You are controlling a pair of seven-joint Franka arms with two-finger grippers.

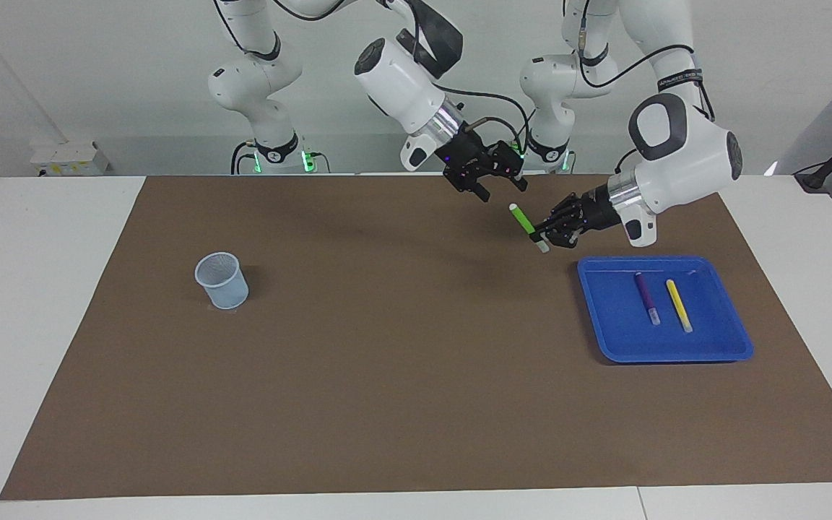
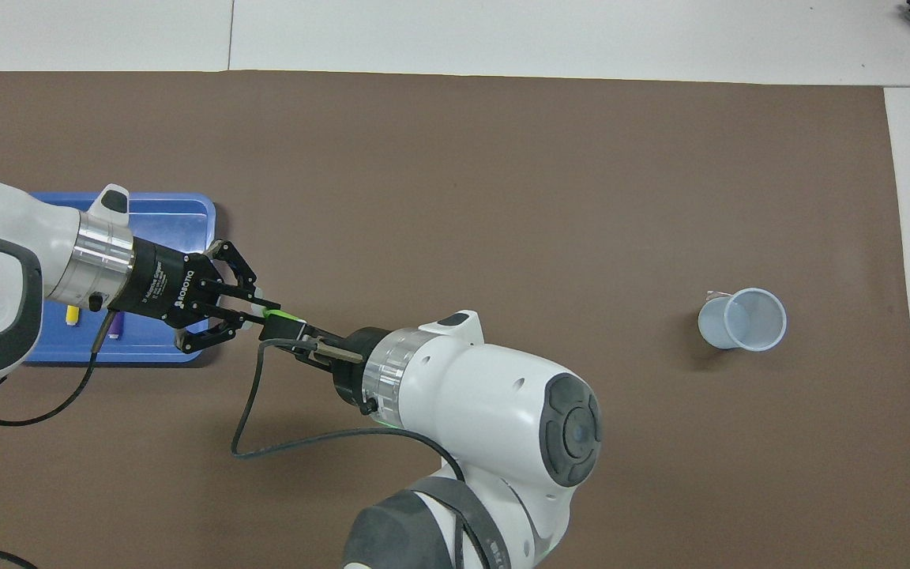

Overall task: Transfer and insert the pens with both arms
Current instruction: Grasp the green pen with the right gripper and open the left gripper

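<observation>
The task is in its first part, and by my judgement no pen is delivered yet. The left gripper (image 1: 547, 232) is closed on the green pen (image 1: 523, 220) and holds it up in the air, tilted, over the brown mat (image 1: 387, 404) just beside the blue tray (image 1: 737, 350), on the side toward the middle of the table. The right gripper (image 1: 500, 185) has its fingers spread wide and holds nothing; it hangs near the upper end of the green pen, apart from it, so the handover between the arms looks prepared but not done. The purple pen (image 1: 646, 297) and the yellow pen (image 1: 678, 305) lie side by side in the tray, near each other but not touching, at the left arm's end of the table. The pale cup (image 1: 222, 280) stands upright on the mat toward the right arm's end, well apart from the tray, and in the overhead view it looks empty. What remains, I think, is the passing and inserting of the green pen, then the same for the other two.
</observation>
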